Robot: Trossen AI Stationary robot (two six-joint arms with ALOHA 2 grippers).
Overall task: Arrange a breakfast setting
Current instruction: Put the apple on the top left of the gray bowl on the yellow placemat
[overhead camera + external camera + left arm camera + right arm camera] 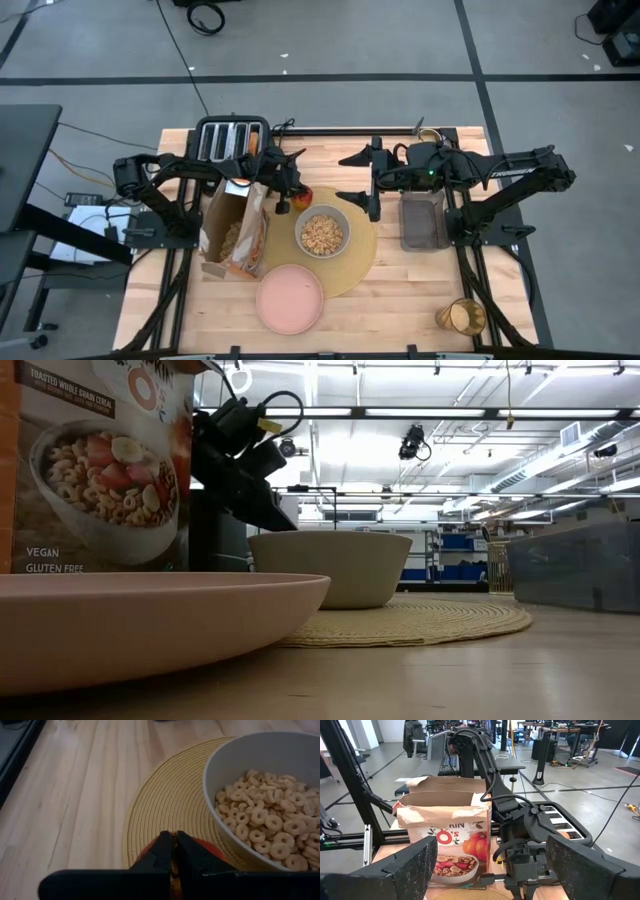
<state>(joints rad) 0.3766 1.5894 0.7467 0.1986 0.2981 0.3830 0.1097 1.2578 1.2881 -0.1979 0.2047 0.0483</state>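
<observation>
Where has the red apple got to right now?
From above, the apple sits on the placemat's far-left edge, beside the cereal bowl, with the left hand shut at its stem.

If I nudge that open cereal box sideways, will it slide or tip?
The cereal box is probably light and tippy: it stands tall with torn-open flaps. It could spill toward the pink plate beside it. The cardboard likely flexes under the jaws.

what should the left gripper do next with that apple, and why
Probably open its fingers and lift clear. The left gripper is shut on the red apple, apparently by the stem, low over the tan placemat right beside the cereal-filled bowl. That looks like a fair spot for it. The right gripper hangs open beyond the bowl.
</observation>
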